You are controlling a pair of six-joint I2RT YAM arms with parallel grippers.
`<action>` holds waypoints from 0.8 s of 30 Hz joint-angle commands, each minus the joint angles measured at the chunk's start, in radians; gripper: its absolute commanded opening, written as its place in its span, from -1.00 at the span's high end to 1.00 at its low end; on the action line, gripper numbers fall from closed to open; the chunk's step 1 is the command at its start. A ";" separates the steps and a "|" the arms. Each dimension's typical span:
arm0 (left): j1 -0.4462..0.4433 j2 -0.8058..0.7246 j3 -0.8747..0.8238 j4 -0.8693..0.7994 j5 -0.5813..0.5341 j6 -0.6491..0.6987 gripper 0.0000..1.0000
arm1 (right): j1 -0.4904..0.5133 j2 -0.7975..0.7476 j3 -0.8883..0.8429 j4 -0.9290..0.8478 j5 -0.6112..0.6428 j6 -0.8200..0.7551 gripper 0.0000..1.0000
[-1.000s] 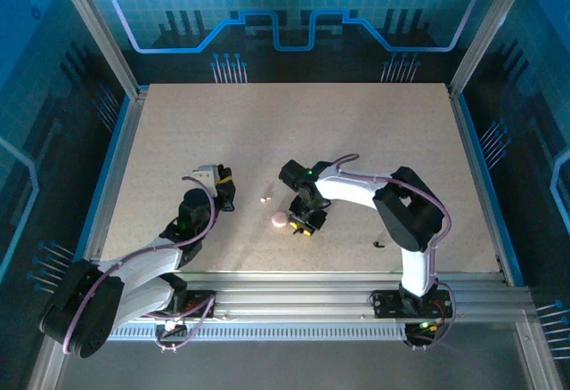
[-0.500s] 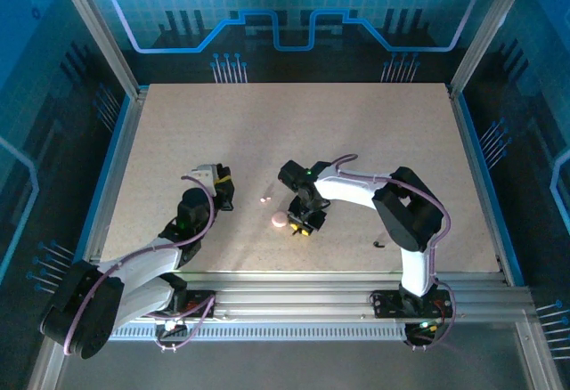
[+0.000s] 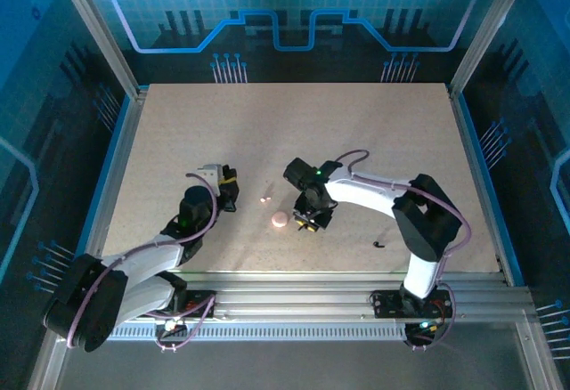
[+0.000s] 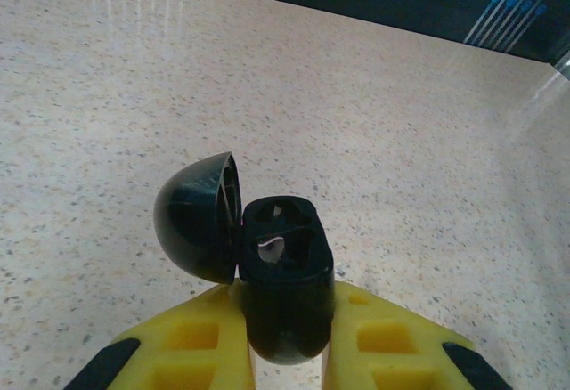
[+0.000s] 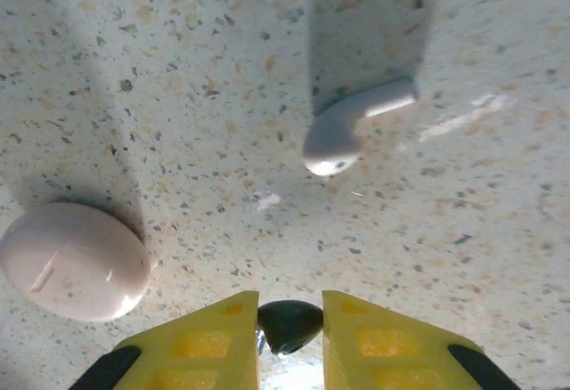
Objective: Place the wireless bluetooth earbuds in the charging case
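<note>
From above, the table (image 3: 356, 132) is a pale, speckled board. On it lies the pink case (image 3: 280, 220), a small smooth disc. My right claw (image 3: 307, 223) points down just to the right of that case. My left claw (image 3: 228, 196) is well to its left. A white bud (image 3: 264, 199) lies a little beyond the pink case. A loose black bud (image 3: 380, 245), thin and curved, sits well to its right and nearer my bases.

At my left wrist, the left claw (image 4: 287, 305) is clamped tight on the black case (image 4: 285, 270). It is glossy and rounded, pressed between my blocky yellow fingers (image 4: 191, 345). Its domed lid (image 4: 196, 216) hangs open to one side like half a shell. The body's top shows dark moulded hollows with one small whitish glint inside; I cannot tell what that is.

At my right wrist, the right claw (image 5: 289, 314) is nearly closed, pinching a shiny black bud (image 5: 289, 326) between its yellow fingers (image 5: 205, 341). The pink case (image 5: 73, 261) is a glossy oval pebble with a short slit, lying to the left of that pinch. Beyond and to the right of it lies the white bud (image 5: 352, 127), a smooth bulb with a short straight stem, flat on the grainy table (image 5: 178, 78).
</note>
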 commanded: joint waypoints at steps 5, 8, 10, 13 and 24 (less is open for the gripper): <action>0.007 0.090 0.030 0.146 0.211 0.075 0.80 | -0.004 -0.126 -0.014 0.000 0.157 -0.078 0.56; 0.006 0.129 0.057 0.149 0.304 0.113 0.80 | -0.017 -0.154 -0.009 -0.003 0.193 -0.141 0.56; 0.006 0.161 0.066 0.174 0.357 0.113 0.79 | -0.020 -0.180 -0.016 0.002 0.224 -0.172 0.55; -0.003 0.219 0.084 0.224 0.449 0.110 0.80 | -0.028 -0.232 -0.039 0.036 0.262 -0.229 0.55; -0.199 0.329 0.226 0.162 0.493 0.290 0.83 | -0.085 -0.446 -0.141 0.182 0.335 -0.536 0.55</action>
